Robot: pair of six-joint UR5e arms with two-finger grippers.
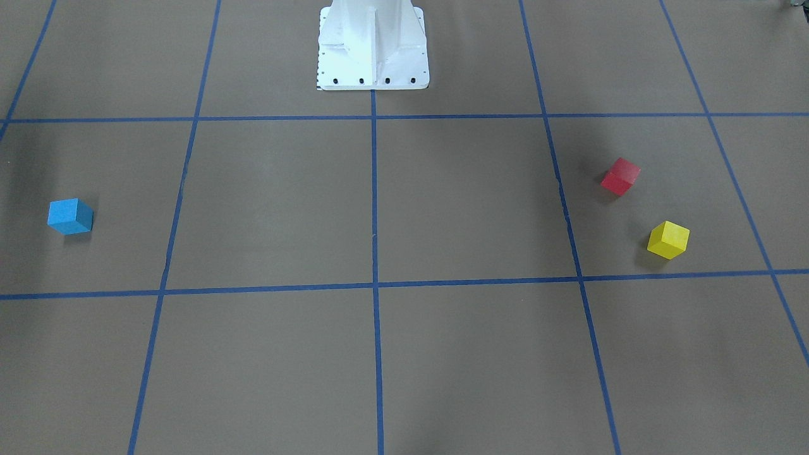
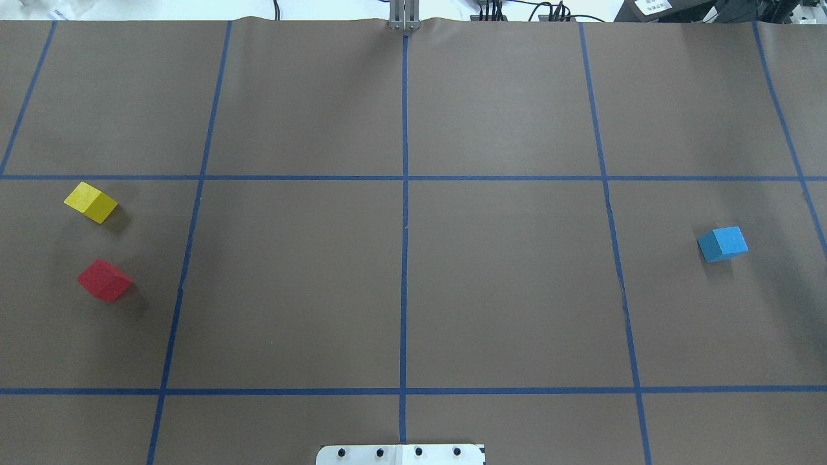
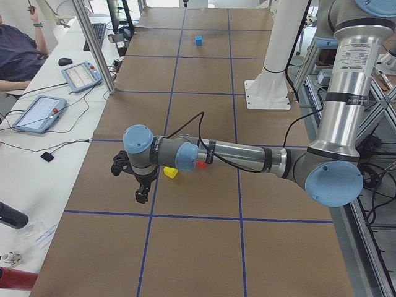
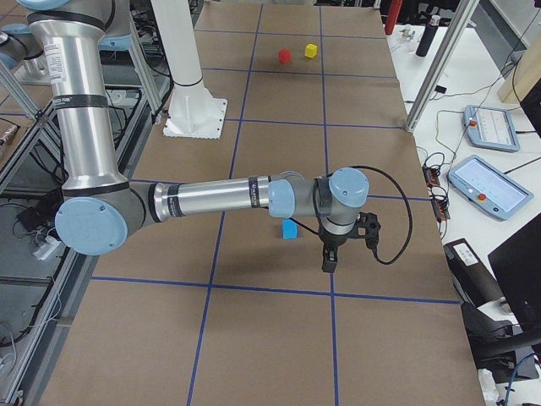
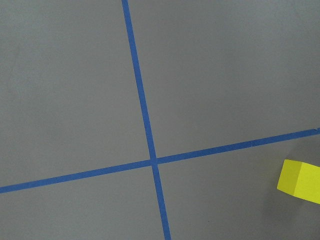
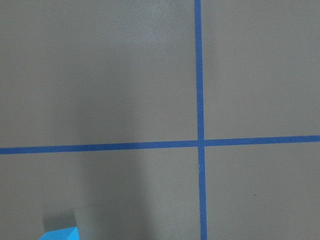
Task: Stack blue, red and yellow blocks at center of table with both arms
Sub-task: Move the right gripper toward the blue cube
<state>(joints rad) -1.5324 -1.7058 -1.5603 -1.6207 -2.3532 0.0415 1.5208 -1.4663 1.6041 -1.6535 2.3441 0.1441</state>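
Note:
The blue block [image 2: 723, 243] lies on the table's right side; it also shows in the front view [image 1: 70, 216] and at the bottom edge of the right wrist view [image 6: 60, 234]. The red block [image 2: 104, 280] and the yellow block [image 2: 91, 202] lie apart on the left side. The yellow block shows at the right edge of the left wrist view [image 5: 300, 181]. My left gripper [image 3: 141, 192] hangs above the table beside the yellow block [image 3: 171, 173]. My right gripper [image 4: 328, 260] hangs beside the blue block [image 4: 290, 229]. I cannot tell whether either is open or shut.
Brown paper with a blue tape grid [image 2: 404, 258] covers the table. The white robot base [image 1: 373, 47] stands at the table's robot side. Operator tables with tablets [image 3: 38, 113] and a seated person [image 3: 18, 52] line the far side.

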